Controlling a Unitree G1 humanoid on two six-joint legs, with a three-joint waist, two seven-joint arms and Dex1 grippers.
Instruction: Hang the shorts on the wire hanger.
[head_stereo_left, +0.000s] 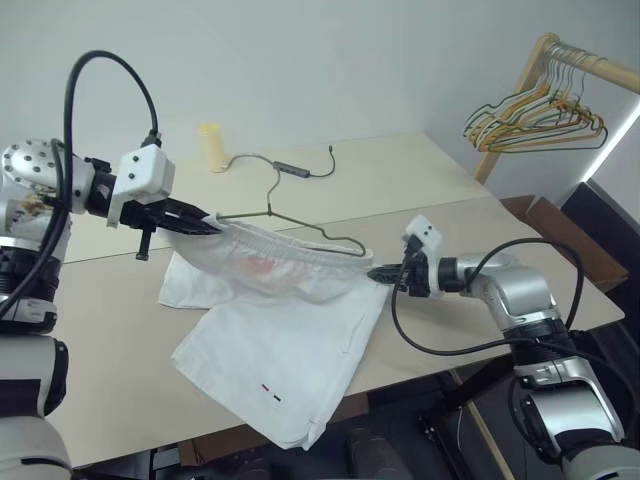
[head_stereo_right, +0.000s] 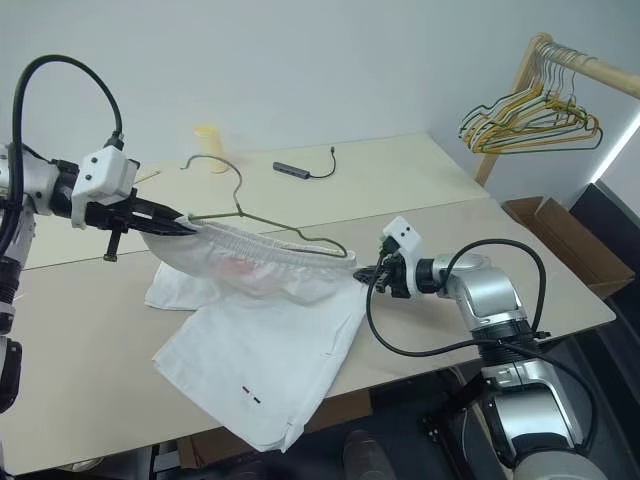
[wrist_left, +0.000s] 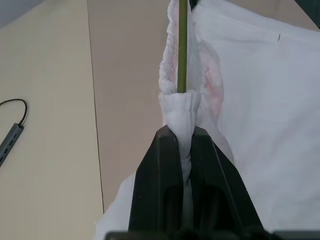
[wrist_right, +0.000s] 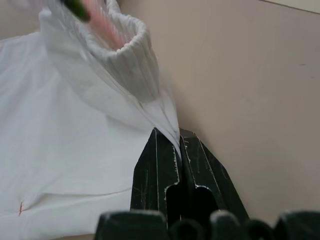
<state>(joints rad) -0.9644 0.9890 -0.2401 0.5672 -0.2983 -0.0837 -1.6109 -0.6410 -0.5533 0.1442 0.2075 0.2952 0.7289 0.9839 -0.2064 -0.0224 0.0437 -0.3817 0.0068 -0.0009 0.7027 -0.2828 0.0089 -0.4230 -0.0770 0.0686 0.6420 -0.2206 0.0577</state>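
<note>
The white shorts (head_stereo_left: 290, 340) lie partly on the tan table, their gathered waistband (head_stereo_left: 290, 245) lifted and stretched between my two grippers. My left gripper (head_stereo_left: 210, 225) is shut on the waistband's left end, pinching the fabric (wrist_left: 186, 125) between its black fingers. At the right end, my right gripper (head_stereo_left: 383, 273) is shut on a pinch of the white fabric (wrist_right: 167, 125). The thin wire hanger (head_stereo_left: 290, 215) runs along the waistband, its hook (head_stereo_left: 255, 165) standing above the table, and its green-grey wire (wrist_left: 182, 45) lies inside the waist opening.
A dark cable with an adapter (head_stereo_left: 295, 170) and a pale yellow cup (head_stereo_left: 210, 145) lie on the far side of the table. A wooden rack (head_stereo_left: 585, 60) with several coloured hangers (head_stereo_left: 530, 120) stands at the back right. The table's front edge (head_stereo_left: 420, 375) is near.
</note>
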